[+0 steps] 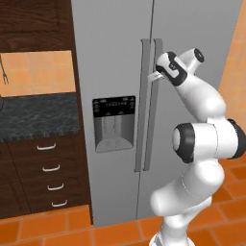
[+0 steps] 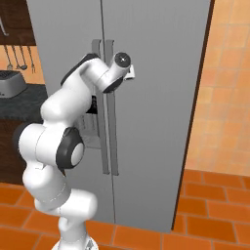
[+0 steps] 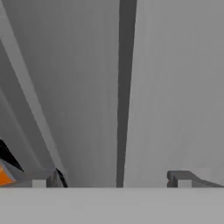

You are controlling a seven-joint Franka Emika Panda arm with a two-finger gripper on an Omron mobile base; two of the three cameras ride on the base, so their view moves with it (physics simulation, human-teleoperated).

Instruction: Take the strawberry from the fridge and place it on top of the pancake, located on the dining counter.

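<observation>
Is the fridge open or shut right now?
Shut. Both doors of the fridge lie flush, with just a thin seam between them; the open gripper is at its handles.

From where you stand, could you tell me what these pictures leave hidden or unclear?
- The inside of the fridge: both doors shut in both base views, so its contents are hidden.
- The hand at the handles: open, but whether it touches a handle cannot be told; the wrist covers it in the right base view.
- The fridge top: cut off by the upper edge.
</observation>
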